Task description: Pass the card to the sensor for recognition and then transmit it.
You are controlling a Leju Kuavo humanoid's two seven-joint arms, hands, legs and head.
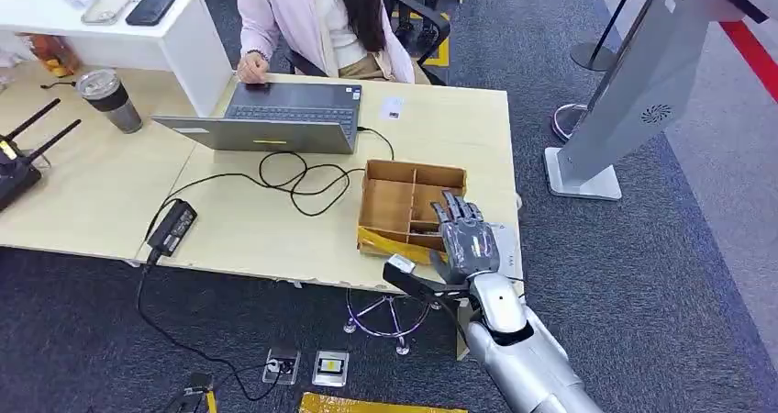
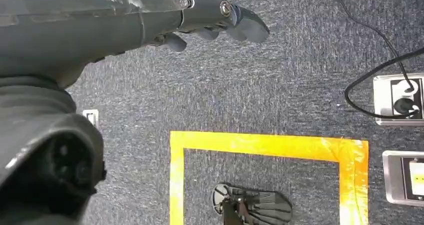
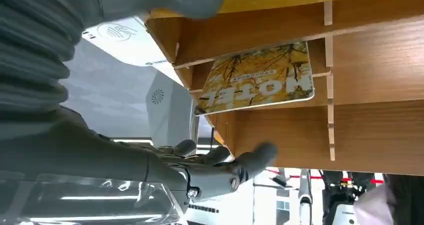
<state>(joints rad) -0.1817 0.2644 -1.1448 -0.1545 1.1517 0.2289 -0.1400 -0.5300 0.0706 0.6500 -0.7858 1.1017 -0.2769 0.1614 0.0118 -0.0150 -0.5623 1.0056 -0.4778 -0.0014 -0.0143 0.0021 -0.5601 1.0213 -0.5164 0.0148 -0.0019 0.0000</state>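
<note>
A yellow card (image 3: 257, 80) printed with "HOTEL" leans inside a compartment of the wooden divided box (image 1: 404, 197) at the desk's front right corner. My right hand (image 1: 466, 240) hovers over the box's near right corner with its fingers stretched out and its thumb spread, holding nothing; in the right wrist view its fingertips (image 3: 255, 155) sit just short of the card. A white card reader (image 3: 120, 40) with a contactless mark lies beside the box, under the hand. My left hand (image 2: 210, 20) hangs over the carpet, fingers loosely apart and holding nothing.
A person sits behind the desk at a grey laptop (image 1: 275, 119). Black cables and a power brick (image 1: 172, 228) lie left of the box. A small white card (image 1: 392, 107) lies near the far edge. A grey kiosk (image 1: 633, 92) stands to the right.
</note>
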